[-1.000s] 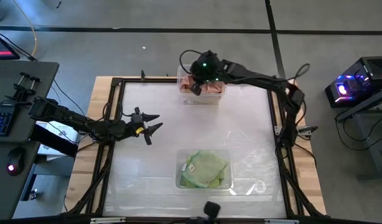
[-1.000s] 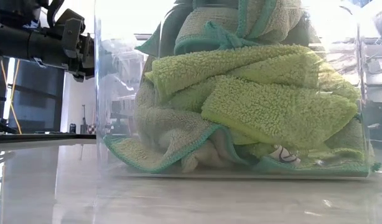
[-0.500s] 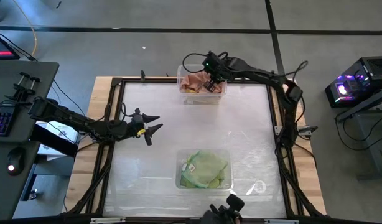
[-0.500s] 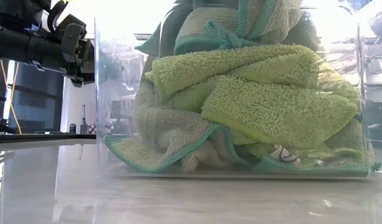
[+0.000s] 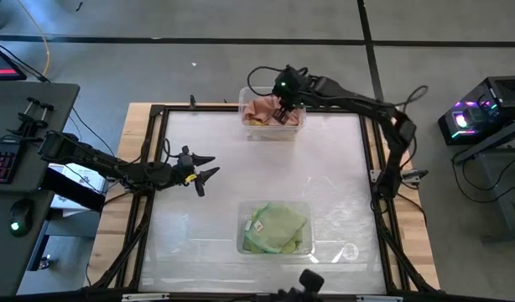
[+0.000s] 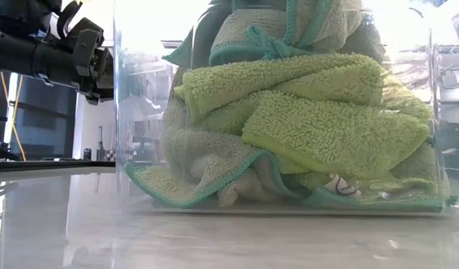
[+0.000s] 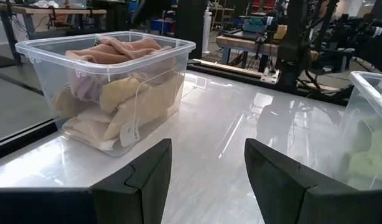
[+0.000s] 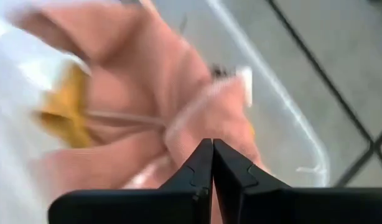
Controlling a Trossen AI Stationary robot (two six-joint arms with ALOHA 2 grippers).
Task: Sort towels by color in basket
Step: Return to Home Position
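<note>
Peach, yellow towels (image 5: 261,110) crumpled in far-edge bin (image 5: 243,126) of desk (image 5: 257,172); green towels (image 5: 278,225) heaped in near-edge bin (image 5: 240,239); no long axis seen. Right hand (image 5: 284,106) held over far-edge bin, closed together. Left hand (image 5: 205,169) held near left edge, spread apart.

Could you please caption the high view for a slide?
Right gripper over far bin of peach and yellow towels; left gripper idle at left; green towels in near bin.

High view. Upper bin (image 5: 243,116) sits at top centre of the table (image 5: 333,168), with towels (image 5: 261,108) piled in it and the right gripper (image 5: 284,114) over it. Lower bin (image 5: 309,243) sits at bottom centre, holding a second towel heap (image 5: 278,226). Left gripper (image 5: 209,166) is left of centre, well apart from both.
</note>
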